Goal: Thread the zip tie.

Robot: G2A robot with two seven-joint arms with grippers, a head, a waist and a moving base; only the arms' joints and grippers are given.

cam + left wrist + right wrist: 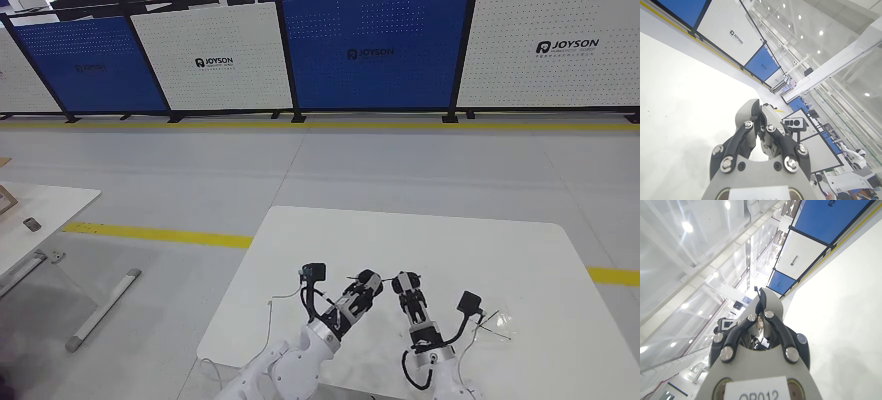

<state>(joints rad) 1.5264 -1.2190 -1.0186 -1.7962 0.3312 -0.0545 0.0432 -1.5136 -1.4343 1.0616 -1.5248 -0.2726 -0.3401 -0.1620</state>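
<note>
My right gripper [761, 298] is shut on a black zip tie [758, 294]. The tie's square head [755, 288] sticks out past the fingertips. My left gripper [760, 111] is shut too, with a thin black tip of the tie [774, 108] poking out beside its fingertips. In the top view both grippers hover over the near part of the white table [420, 240], the left gripper [365, 283] and the right gripper [405, 285] close together, tips pointing away from me. The strap between them is mostly hidden.
A clear plastic bag [497, 322] lies on the table to the right of the right arm. A second white table [40, 215] stands far left across the floor. Blue and white pegboard panels [370, 50] line the back.
</note>
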